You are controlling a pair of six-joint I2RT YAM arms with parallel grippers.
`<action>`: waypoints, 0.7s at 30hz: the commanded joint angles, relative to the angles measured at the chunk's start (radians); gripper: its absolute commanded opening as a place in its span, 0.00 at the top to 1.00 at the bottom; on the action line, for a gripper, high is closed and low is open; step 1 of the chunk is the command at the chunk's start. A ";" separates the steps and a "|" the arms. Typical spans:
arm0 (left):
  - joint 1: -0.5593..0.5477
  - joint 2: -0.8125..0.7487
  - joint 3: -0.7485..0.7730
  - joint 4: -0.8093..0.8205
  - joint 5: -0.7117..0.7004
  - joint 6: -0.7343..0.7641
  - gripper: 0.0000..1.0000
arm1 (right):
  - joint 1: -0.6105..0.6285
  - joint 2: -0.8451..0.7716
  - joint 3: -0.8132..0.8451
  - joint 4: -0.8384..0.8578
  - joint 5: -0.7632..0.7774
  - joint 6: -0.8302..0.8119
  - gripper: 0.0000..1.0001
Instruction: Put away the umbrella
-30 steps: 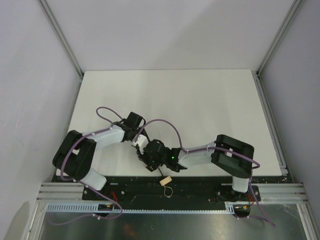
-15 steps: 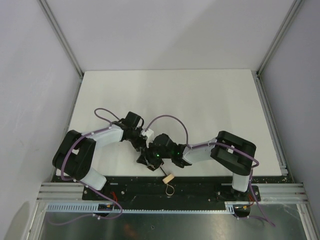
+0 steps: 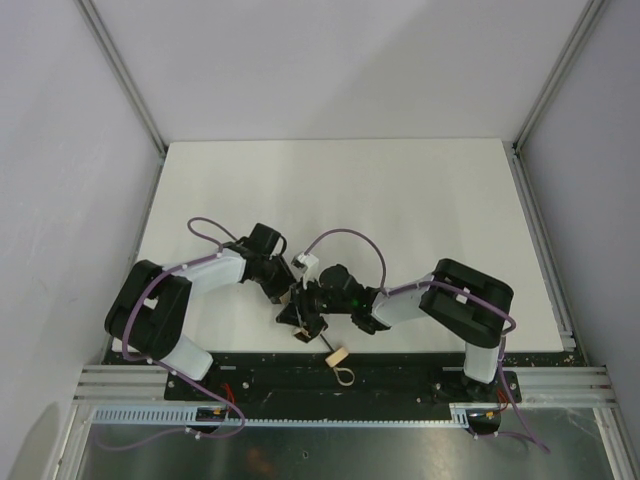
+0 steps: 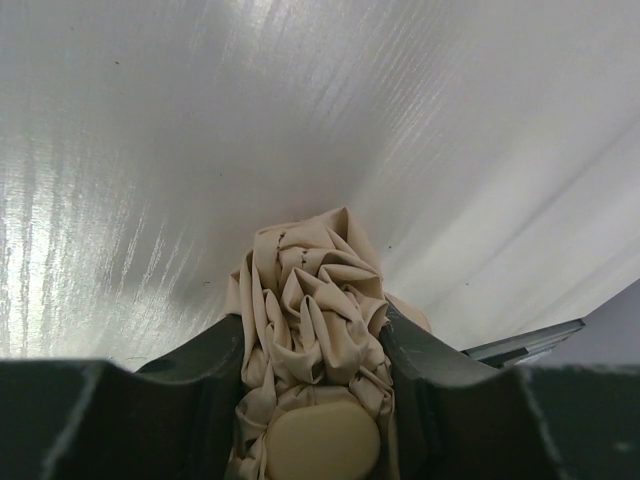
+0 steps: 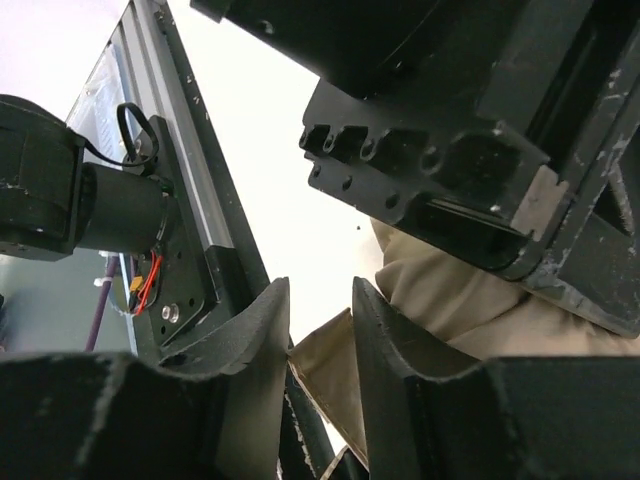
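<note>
The umbrella (image 4: 315, 290) is a crumpled beige fabric bundle with a pale round cap, pinched between my left gripper's (image 4: 312, 322) jaws close above the white table. In the top view most of it is hidden under both grippers. Only its pale wooden handle (image 3: 337, 355) and cord loop (image 3: 345, 377) show, past the table's near edge. My right gripper (image 5: 320, 300) is partly open at a tan flap of the umbrella's fabric (image 5: 325, 355), right beside the bundle (image 5: 450, 290). In the top view the left gripper (image 3: 288, 292) and right gripper (image 3: 303, 318) meet.
The white table (image 3: 400, 200) lies between grey side walls with metal frame posts. The black base rail (image 3: 400, 372) and the left arm's base motor (image 5: 110, 215) sit just past the near edge. The left gripper's black body (image 5: 450, 120) hangs just above my right fingers.
My right gripper has turned and opened partway. The left wrist has hardly moved. The handle has moved a little.
</note>
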 commanded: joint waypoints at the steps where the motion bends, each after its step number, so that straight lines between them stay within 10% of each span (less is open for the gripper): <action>1: 0.016 -0.038 0.016 -0.097 0.069 0.023 1.00 | -0.015 0.046 -0.050 -0.132 0.040 -0.009 0.58; 6: 0.019 -0.036 0.018 -0.097 0.072 0.023 1.00 | -0.005 0.052 -0.046 -0.096 0.029 -0.001 0.45; 16: 0.030 -0.042 0.031 -0.097 0.100 0.010 1.00 | 0.004 0.186 0.013 -0.067 0.022 0.016 0.83; 21: 0.043 -0.080 0.032 -0.097 0.137 -0.040 1.00 | 0.044 0.214 0.042 -0.192 0.308 0.011 0.96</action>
